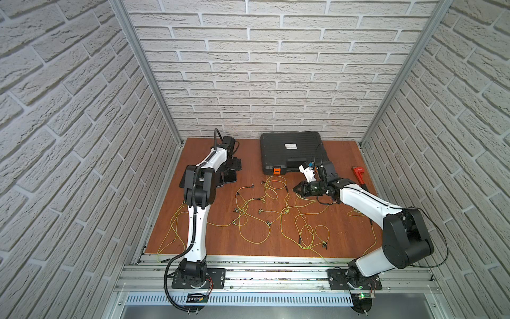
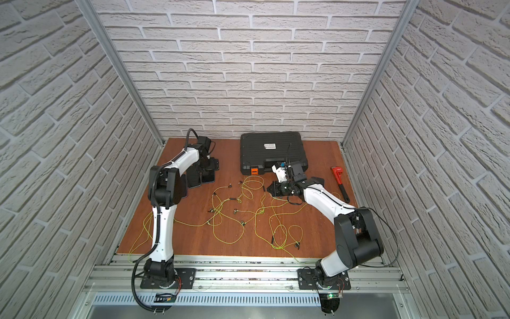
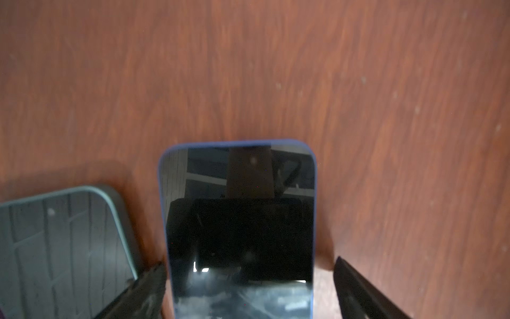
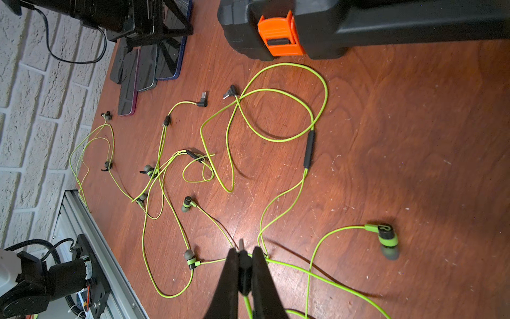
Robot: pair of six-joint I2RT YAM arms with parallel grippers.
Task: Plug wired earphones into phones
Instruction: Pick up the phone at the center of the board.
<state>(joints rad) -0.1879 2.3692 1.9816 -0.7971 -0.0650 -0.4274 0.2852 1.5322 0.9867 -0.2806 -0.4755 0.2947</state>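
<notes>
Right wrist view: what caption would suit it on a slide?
Right gripper pinches a dark earphone plug over a wooden table strewn with green wired earphones, phones lying beyond.

At least four phones (image 4: 169,60) lie well beyond the right gripper (image 4: 245,250); two sit at the left gripper (image 3: 248,270). Three plugs (image 4: 202,99) show, one pinched in the right gripper, two ahead. At least seven earbuds (image 4: 387,240) lie before it. One case (image 1: 289,149), one wrench (image 1: 358,172).
</notes>
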